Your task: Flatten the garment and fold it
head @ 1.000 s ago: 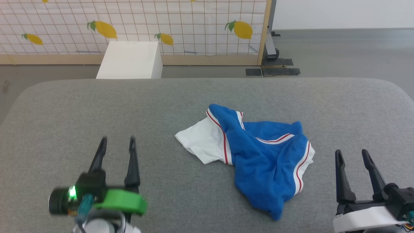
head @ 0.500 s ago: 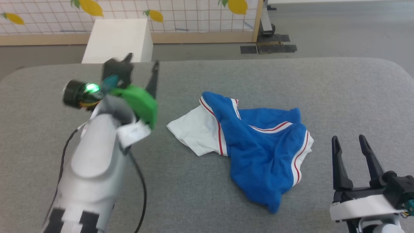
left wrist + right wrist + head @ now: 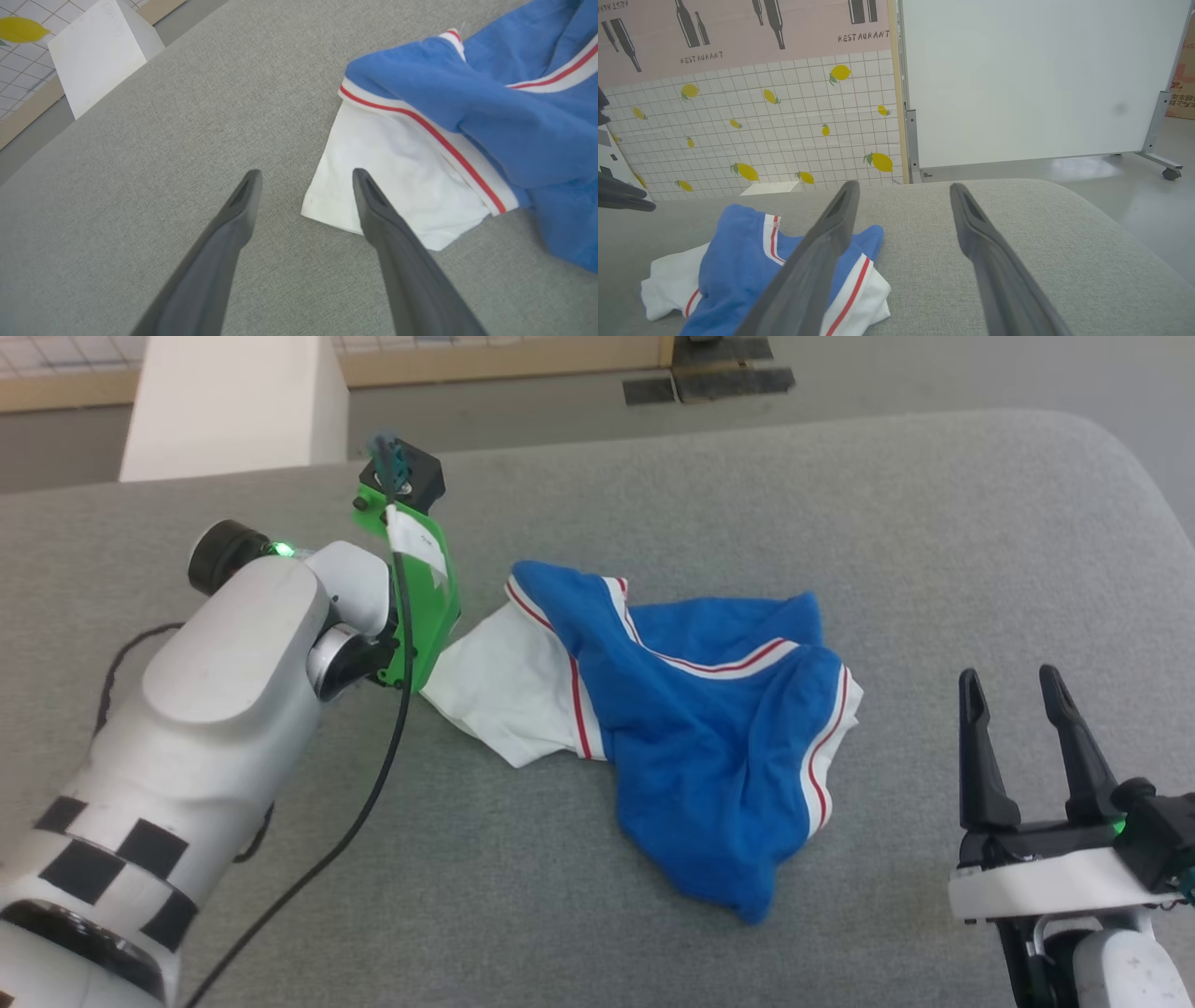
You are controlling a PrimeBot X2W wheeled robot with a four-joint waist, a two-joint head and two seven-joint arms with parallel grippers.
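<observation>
1. Item under work: one blue shirt (image 3: pixel 709 756) lies crumpled near the middle of the grey padded table (image 3: pixel 840 504). The blue body is bunched and lapped over itself, with red-and-white trim running across the folds. One white sleeve (image 3: pixel 397 186) lies fairly flat on the side toward the robot's left. The shirt is neither flattened nor folded.
2. Left gripper (image 3: pixel 306 173): jaws apart, nothing between them. It points down at the outer corner of the white sleeve. In the wrist view, one finger crosses the sleeve's edge and the other stands over bare table. Neither fingertip touches the cloth.
3. Assessment: this placement appears meant to straddle the hem, so that closing lower down would pinch the corner. The sleeve is the flattest, most exposed part and a sensible place to start drawing the heap open.
4. Right gripper (image 3: pixel 1009 677): jaws apart and empty. It sits to the right of the heap, apart from it, with fingers pointing away from the robot. Assessment: it waits clear of the left arm's work, within reach of the shirt's right edge.
5. Progress: judged to be at the opening of the flattening stage.
6. Count: one shirt; two grippers with two fingers each; one white box (image 3: pixel 233 401) beyond the table; two black cables (image 3: pixel 373 784) along the left arm.
</observation>
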